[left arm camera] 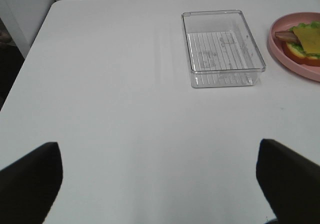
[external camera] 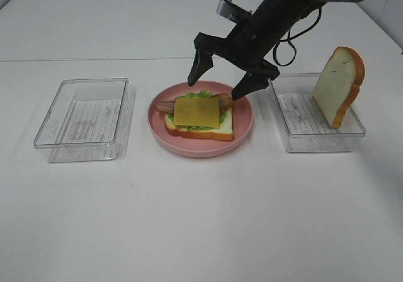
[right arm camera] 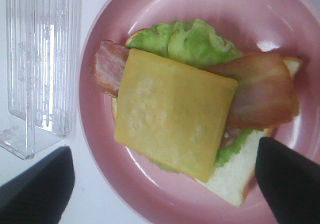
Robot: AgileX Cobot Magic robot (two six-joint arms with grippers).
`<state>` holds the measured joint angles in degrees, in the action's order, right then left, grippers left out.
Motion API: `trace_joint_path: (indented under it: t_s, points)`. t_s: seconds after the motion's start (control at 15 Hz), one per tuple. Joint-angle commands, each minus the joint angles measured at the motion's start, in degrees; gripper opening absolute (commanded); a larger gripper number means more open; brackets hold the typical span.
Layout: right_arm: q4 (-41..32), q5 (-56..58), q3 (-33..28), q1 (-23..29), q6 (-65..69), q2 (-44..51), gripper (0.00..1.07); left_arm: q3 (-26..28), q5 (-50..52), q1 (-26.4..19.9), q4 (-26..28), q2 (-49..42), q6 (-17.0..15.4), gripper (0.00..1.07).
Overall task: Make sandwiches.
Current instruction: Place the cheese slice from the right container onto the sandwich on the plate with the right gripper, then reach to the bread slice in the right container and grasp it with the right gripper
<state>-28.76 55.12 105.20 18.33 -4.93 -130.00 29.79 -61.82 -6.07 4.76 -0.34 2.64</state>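
the right claw (external camera: 227, 80) hangs spread wide above the far rim of the pink plate (external camera: 242, 128), pinching nothing; one fingertip (external camera: 193, 79) sits over the far left rim, the other (external camera: 239, 93) over the far right part of the plate. directly below and just in front of the claw lies the open sandwich (external camera: 199, 119): a bread slice (external camera: 223, 129) flat on the plate, lettuce (external camera: 200, 95) ruffling out past its far edge, a bacon strip (external camera: 165, 106) poking out from under the cheese, and the square cheese slice (external camera: 196, 112) on top. the bacon's long axis runs side to side across the plate, roughly along the line between the two fingertips. in the right wrist view the cheese (right arm camera: 172, 114) is turned a little askew on the bread (right arm camera: 235, 176), leaving one white corner bare.

to the right of the claw, close beside the plate rim, stands a clear tray (external camera: 302, 143) with a second bread slice (external camera: 339, 85) propped on edge against its far right wall, tilted, crust up. there is only a narrow gap between that tray and the plate. to the left of the claw, a second clear tray (external camera: 47, 145) sits apart from the plate with bare surface (external camera: 201, 219) between and wide open surface in front.

the left claw (left arm camera: 160, 179) is spread wide over bare surface, holding nothing, with the left tray (left arm camera: 222, 79) well ahead of it.
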Motion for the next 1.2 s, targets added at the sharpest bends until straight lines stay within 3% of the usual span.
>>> trace_joint_path:
  t_s: [0.07, 0.27, 0.33, 0.6, 0.93, 1.2]
  points:
    - [4.98, 1.89, 0.29, 0.23, 1.95, 3.15, 0.95, -0.11, 0.23, -0.06, 0.06, -0.80, -0.34, 0.98]
    - [12.95, 6.42, 2.35, 0.23, 2.41, 7.39, 0.95, -0.11, 0.23, -0.06, 0.06, -0.80, -0.34, 0.98]
    - [22.46, 12.43, 6.47, 0.23, 4.93, 9.11, 0.95, -0.11, 0.23, -0.06, 0.06, -0.80, -0.34, 0.98]
    - [35.35, 19.71, 13.35, -1.78, 8.42, 9.05, 0.95, -0.11, 0.23, -0.06, 0.06, -0.80, -0.34, 0.98]
    - [33.86, 19.37, 14.27, -11.63, 8.31, 8.42, 0.94, -0.11, 0.23, -0.06, 0.06, -0.80, -0.34, 0.98]
    - [28.07, 19.82, 14.27, -18.05, 6.88, 4.98, 0.92, -0.11, 0.23, -0.06, 0.06, -0.80, -0.34, 0.98]
